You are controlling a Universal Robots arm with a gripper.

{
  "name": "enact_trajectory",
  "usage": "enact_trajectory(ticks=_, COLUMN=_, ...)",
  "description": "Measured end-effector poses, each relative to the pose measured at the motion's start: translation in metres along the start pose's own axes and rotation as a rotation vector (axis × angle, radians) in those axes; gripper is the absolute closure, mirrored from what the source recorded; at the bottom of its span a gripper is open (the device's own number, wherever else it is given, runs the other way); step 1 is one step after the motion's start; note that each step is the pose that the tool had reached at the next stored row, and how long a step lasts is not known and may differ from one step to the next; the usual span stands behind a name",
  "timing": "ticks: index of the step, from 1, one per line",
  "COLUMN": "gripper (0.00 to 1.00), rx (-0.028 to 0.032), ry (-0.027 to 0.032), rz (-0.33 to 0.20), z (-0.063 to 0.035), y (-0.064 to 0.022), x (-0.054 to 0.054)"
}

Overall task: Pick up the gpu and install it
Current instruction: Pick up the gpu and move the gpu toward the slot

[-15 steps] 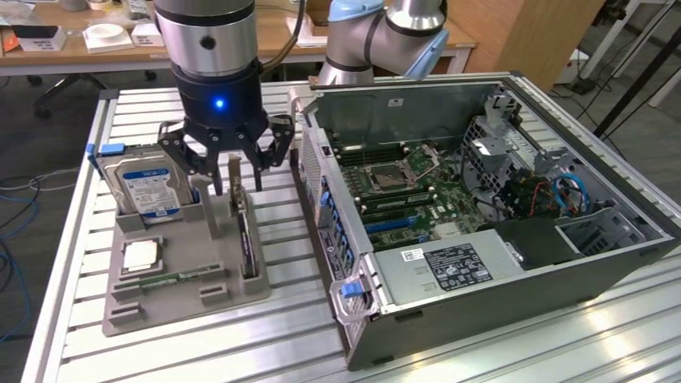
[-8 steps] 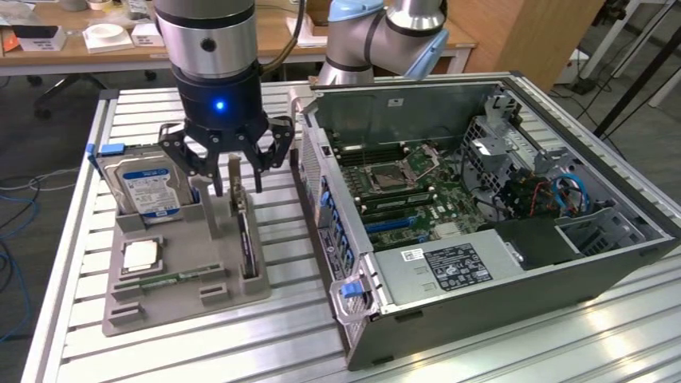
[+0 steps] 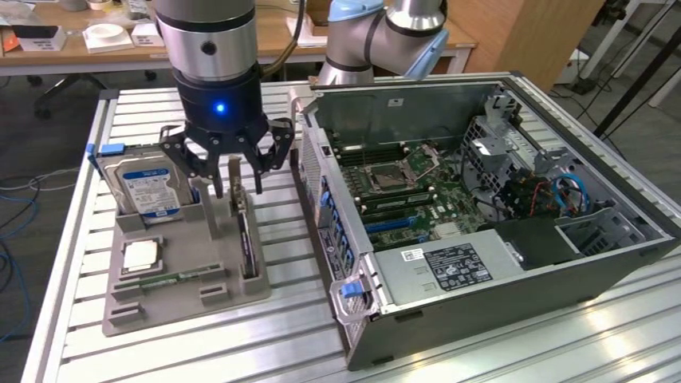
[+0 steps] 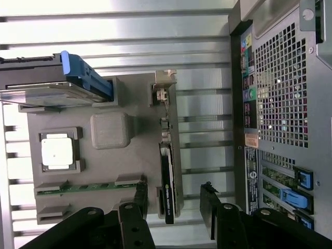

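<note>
On the desk (image 3: 266,351), a grey holder (image 3: 181,303) carries the gpu (image 3: 247,239), a thin dark card standing on edge in a slot on the side nearest the open computer case (image 3: 458,319). The tool (image 3: 239,190) hangs above the card, fingers spread apart, holding nothing. An off-centre closure could tilt the card, jam it in its slot, or clip the hard drive (image 3: 149,187) standing just beyond.

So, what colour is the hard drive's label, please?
Blue and white label; exterior view shows it best.
</note>
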State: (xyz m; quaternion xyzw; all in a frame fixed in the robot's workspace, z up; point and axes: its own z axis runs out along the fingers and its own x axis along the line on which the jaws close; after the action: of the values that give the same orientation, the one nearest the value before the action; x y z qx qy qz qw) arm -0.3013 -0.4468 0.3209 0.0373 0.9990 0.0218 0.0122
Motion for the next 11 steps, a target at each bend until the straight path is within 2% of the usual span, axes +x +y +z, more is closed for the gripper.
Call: enact_trajectory(ticks=11, gripper=0.47, rx=-0.0001, ry=0.0, rz=0.0, z=0.0039, y=-0.0002, x=0.0001)
